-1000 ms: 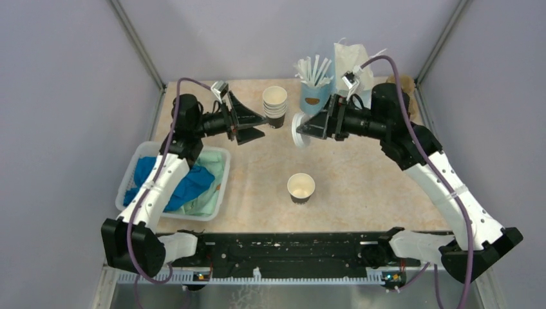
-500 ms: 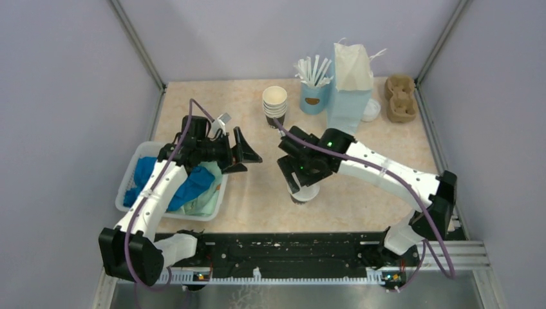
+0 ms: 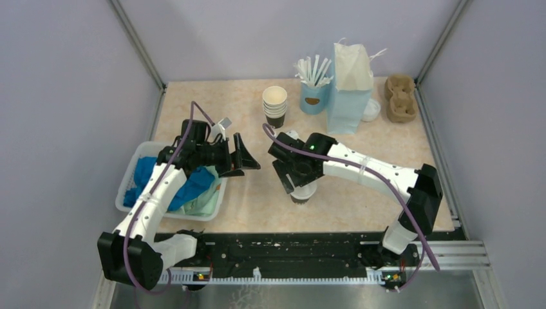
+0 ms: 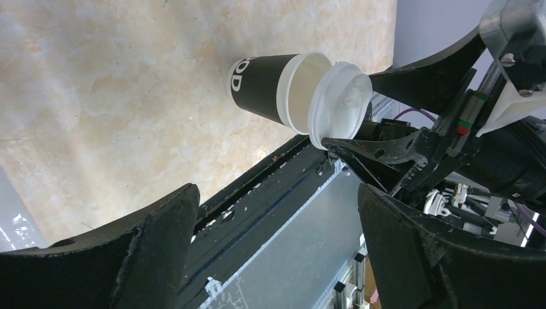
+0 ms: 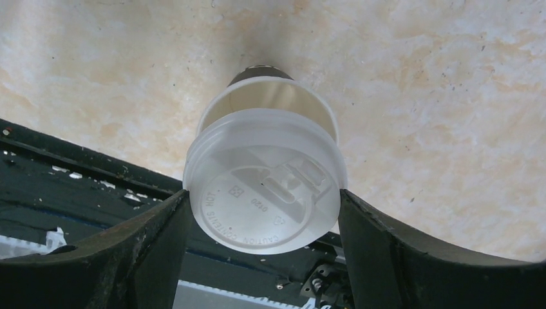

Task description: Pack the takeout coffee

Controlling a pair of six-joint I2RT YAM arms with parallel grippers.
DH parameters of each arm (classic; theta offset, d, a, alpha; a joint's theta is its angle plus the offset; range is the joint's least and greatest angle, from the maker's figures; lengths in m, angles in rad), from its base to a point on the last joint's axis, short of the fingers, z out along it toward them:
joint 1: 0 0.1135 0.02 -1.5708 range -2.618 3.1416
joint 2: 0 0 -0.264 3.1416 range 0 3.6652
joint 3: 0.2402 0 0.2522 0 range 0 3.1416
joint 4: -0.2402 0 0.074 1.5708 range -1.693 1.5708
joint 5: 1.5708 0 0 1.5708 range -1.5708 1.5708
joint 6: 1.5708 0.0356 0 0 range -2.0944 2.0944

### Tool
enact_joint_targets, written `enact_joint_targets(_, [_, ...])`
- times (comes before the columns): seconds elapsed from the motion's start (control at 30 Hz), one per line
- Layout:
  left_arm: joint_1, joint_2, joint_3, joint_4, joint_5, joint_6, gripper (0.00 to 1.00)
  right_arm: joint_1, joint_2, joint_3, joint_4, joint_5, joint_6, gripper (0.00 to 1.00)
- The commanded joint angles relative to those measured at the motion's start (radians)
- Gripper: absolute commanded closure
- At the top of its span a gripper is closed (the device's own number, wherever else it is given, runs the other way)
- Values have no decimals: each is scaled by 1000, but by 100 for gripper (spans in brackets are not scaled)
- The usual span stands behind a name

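Observation:
The takeout coffee is a paper cup (image 3: 301, 195) with a cream top and a black band, standing at the table's near middle. Its round white lid (image 5: 264, 196) sits tilted over the near side of the rim, and the cup's open mouth (image 5: 273, 103) shows behind it. My right gripper (image 5: 264, 215) is shut on the lid's edges, right above the cup (image 4: 267, 90). In the left wrist view the lid (image 4: 339, 103) leans off the rim. My left gripper (image 3: 248, 158) hangs open and empty, left of the cup. Its fingers (image 4: 148, 257) are wide apart.
A stack of lidless cups (image 3: 275, 106), a light blue cup of white sticks (image 3: 313, 93) and a blue paper bag (image 3: 351, 90) stand at the back. A cardboard carrier (image 3: 400, 98) lies back right. A white basket (image 3: 132, 167) with blue cloth sits left, under my left arm.
My right arm came down to the cup, carrying the lid. My left gripper drew back toward the near left, over the basket's edge.

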Motion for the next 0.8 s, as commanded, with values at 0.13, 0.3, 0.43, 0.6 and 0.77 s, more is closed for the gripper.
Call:
enact_joint_targets(0.13, [-2, 5, 54, -36, -11, 79, 2, -15, 32, -9, 65, 6, 16, 22])
enact_joint_targets(0.3, [-2, 15, 59, -48, -16, 102, 2, -31, 38, -19, 70, 10, 34, 22])
enact_joint_targets(0.43, [-2, 17, 61, -47, -7, 102, 2, -48, 36, -34, 78, 5, 35, 21])
enact_joint_targets(0.6, [-2, 25, 63, -43, 0, 102, 2, -56, 32, -43, 91, -12, 33, 21])
enact_joint_targets(0.77, [-2, 28, 66, -43, 5, 101, 2, -62, 29, -45, 98, -22, 27, 20])
